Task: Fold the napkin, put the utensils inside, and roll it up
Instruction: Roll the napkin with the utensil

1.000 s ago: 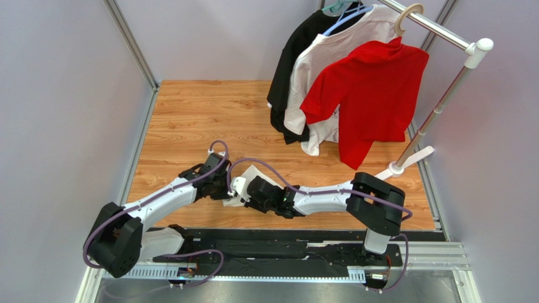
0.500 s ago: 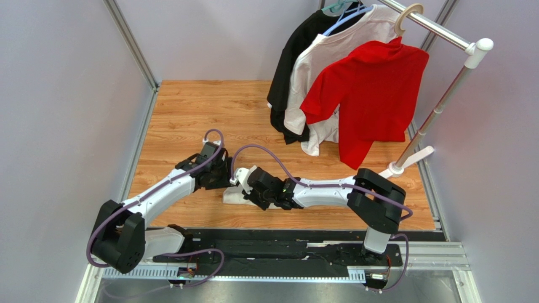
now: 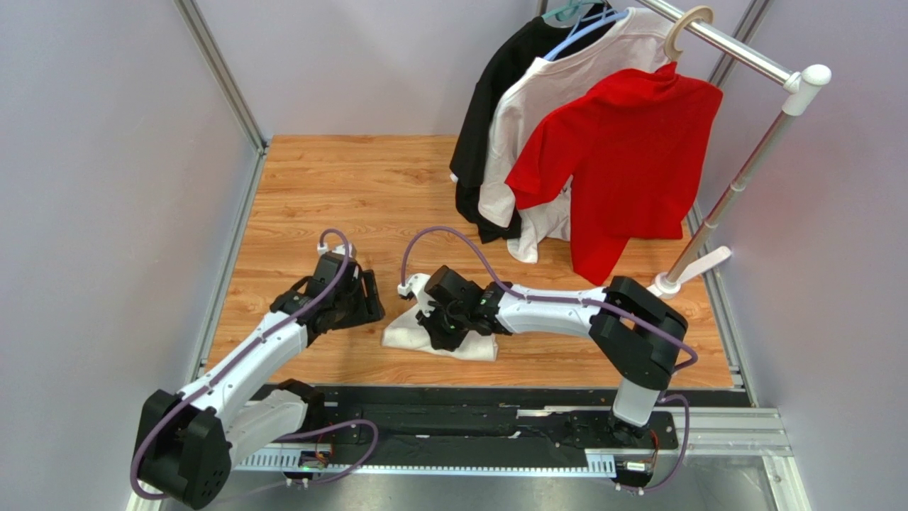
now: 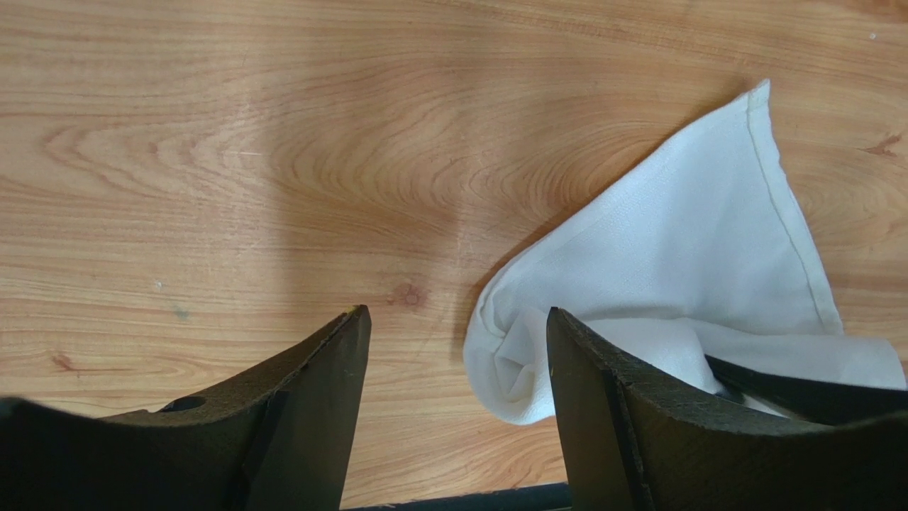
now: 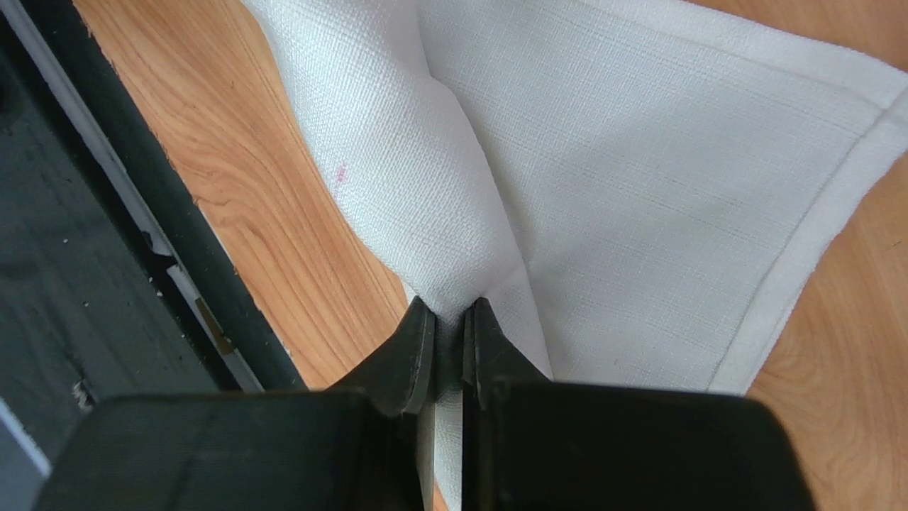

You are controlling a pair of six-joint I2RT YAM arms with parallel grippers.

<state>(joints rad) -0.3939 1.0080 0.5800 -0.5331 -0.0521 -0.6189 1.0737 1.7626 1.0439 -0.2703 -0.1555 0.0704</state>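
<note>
The white napkin (image 3: 476, 346) lies crumpled on the wooden table near its front edge. My right gripper (image 3: 446, 328) is down on it, and in the right wrist view the gripper (image 5: 450, 314) is shut on a raised fold of the napkin (image 5: 661, 160). My left gripper (image 3: 360, 302) stands open just left of the cloth and holds nothing. In the left wrist view the gripper (image 4: 456, 314) hangs over bare wood, with the napkin's (image 4: 682, 245) rolled corner beside the right finger (image 4: 607, 415). The utensils are out of view.
A clothes rack (image 3: 746, 170) stands at the back right, with a black (image 3: 496, 96), a white (image 3: 554, 91) and a red shirt (image 3: 618, 149) hanging low over the table. The black base rail (image 3: 480, 410) runs along the near edge, close in front of the napkin.
My left gripper has opened, let go of the napkin and drawn back to the left. The right gripper has closed on a fold, and the cloth now lies lower and more spread.
</note>
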